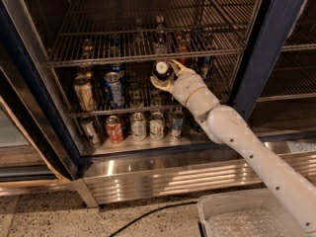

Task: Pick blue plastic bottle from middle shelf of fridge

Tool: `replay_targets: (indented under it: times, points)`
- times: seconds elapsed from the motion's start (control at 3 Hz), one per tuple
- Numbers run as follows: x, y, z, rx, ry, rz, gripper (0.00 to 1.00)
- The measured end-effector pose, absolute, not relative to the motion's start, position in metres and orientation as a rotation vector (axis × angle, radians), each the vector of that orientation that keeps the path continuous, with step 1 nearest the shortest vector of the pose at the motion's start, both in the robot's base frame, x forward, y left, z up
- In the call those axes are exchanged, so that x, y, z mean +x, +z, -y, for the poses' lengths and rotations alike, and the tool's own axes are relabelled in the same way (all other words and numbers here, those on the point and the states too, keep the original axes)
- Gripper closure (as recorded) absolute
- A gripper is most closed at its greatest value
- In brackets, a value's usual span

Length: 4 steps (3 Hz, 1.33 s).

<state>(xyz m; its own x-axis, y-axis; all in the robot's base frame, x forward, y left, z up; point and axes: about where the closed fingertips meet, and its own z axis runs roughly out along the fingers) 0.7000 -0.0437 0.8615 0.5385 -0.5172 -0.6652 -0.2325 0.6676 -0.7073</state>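
Note:
The fridge [262, 48] stands open with dark blue door frames. My gripper [166, 74] reaches in over the middle shelf [98, 111], a grey wire rack, just under the upper rack. Its pale fingers [176, 66] are shut on the blue plastic bottle [162, 70]. The bottle's round cap end points towards the camera. The bottle is tilted and held above the rack's wires, and its dark body is mostly hidden behind the cap and the fingers. My white arm runs from the lower right up to the gripper.
A gold can [85, 94] and a blue-and-silver can [114, 89] stand on the middle shelf at the left. Several cans [138, 126] stand on the steel floor below. Bottles [160, 36] stand below the upper rack. A white bin [247, 216] sits at the bottom right, and a black cable [148, 215] lies on the floor.

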Motion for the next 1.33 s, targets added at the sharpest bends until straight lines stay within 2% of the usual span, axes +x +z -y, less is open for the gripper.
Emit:
replay_targets:
  times: [0.33,1.33]
  points:
    - [0.691,0.858,0.042,-0.865,-0.174,-1.041,1.00]
    - [0.613,0.875,0.048,-0.867,-0.101,-1.069,1.00]
